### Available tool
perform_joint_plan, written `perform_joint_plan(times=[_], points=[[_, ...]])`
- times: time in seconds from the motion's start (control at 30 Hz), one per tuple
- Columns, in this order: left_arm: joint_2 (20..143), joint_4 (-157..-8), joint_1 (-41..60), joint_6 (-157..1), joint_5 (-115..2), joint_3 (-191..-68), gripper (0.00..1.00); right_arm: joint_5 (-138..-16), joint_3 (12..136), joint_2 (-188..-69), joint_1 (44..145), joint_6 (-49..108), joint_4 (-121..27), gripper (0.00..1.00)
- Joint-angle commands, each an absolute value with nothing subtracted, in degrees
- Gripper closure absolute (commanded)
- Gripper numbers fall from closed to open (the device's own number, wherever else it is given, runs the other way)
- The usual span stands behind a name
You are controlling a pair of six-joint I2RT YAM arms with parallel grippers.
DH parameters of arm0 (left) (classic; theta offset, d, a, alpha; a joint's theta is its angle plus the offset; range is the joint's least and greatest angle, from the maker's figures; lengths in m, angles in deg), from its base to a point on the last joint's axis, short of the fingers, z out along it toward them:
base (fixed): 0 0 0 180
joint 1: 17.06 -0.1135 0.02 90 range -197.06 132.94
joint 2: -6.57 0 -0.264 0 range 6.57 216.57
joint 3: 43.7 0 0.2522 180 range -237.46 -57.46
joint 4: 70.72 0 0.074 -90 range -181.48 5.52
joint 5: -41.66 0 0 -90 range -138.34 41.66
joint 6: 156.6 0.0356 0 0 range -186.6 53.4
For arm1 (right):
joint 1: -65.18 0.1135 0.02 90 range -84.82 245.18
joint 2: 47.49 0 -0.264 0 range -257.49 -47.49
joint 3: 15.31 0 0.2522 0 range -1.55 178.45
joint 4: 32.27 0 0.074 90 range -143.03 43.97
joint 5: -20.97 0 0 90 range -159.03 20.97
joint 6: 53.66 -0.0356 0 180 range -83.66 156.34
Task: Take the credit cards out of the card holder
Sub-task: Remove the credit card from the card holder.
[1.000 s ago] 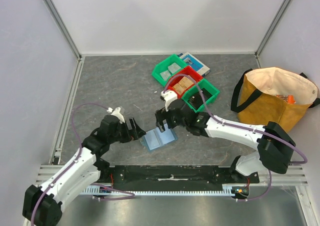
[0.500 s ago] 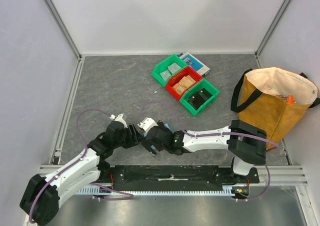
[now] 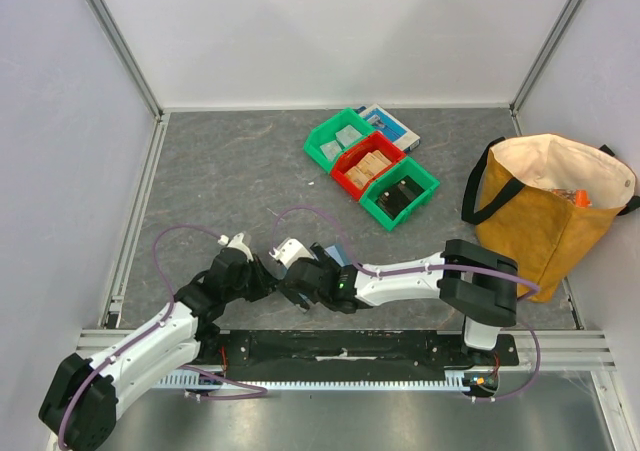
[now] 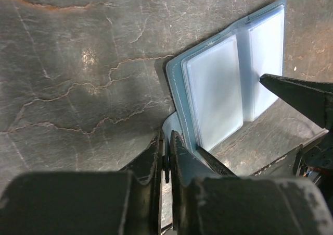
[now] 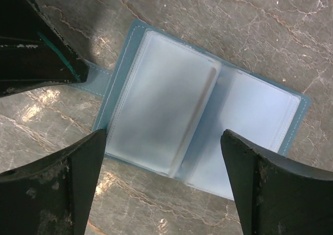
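Plainly, the soft slate-blue bifold card holder lies opened flat on the dark grey mottled table, at about 6 o'clock in the top view. The left gripper is closed to a sliver on the holder's side tab at its 9 o'clock, and the right gripper is spread wide above it, holding nothing. We judge the holder light and floppy, best pinned by that tab, while the thin pale credit cards in its cloudy sleeves look stiff and slick, best pinched at a sleeve mouth, though we cannot see which edge opens.
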State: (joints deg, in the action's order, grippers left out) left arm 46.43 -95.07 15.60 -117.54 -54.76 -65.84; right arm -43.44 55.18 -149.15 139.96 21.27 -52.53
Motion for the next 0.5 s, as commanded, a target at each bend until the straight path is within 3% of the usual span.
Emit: perform_joint_plan(times=[0.0,0.47], points=[[46.5,-94.1,16.0,-118.5,-55.5,-65.8,0.97,-39.9,57.8,-149.9,140.2,20.3,-53.0,0.02],[46.7,-96.8,16.0,-116.1,-57.7,-67.2,0.98,-29.6,59.1,-144.7,139.4,20.3,-59.8,0.19]])
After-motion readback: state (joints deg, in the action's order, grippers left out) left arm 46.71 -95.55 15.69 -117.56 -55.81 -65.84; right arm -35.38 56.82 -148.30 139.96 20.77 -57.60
